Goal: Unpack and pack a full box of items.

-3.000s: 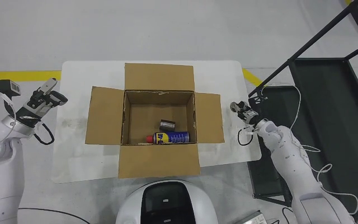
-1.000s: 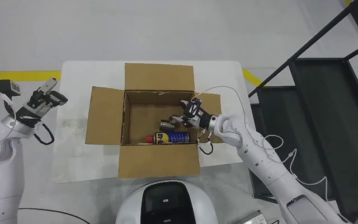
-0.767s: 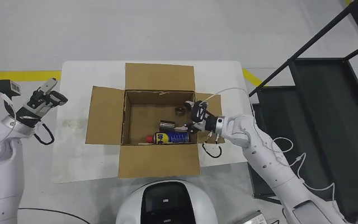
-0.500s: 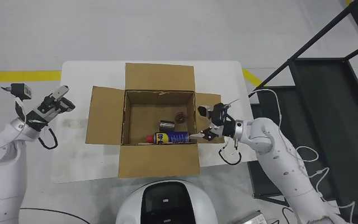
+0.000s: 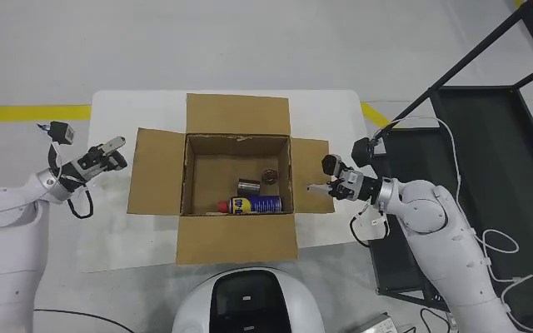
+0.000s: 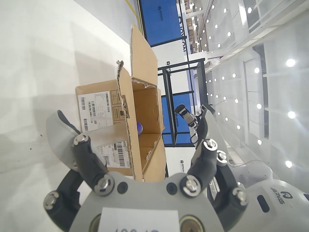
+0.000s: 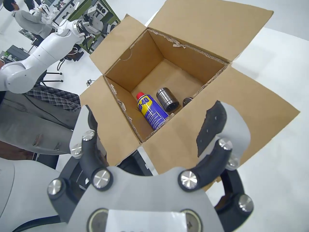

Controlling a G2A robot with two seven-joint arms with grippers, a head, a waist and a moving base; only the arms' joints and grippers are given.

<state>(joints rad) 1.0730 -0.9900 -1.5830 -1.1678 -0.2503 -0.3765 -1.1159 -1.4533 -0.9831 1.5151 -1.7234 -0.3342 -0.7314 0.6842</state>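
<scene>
- Three things lie in the open box [image 5: 237,146] on the bench [image 5: 125,116]: spray can [image 5: 254,204], steel cylinder [image 5: 248,185], small round piece [image 5: 269,176].
- My right claw [image 5: 323,176] and left claw [image 5: 117,154] hang wide, empty, outside it.
- Can looks slick and may roll; I'd pinch mid-body. Cylinder likely heavy.
- Can carries a label [image 7: 150,113]; box bears stickers [image 6: 101,108].
</scene>
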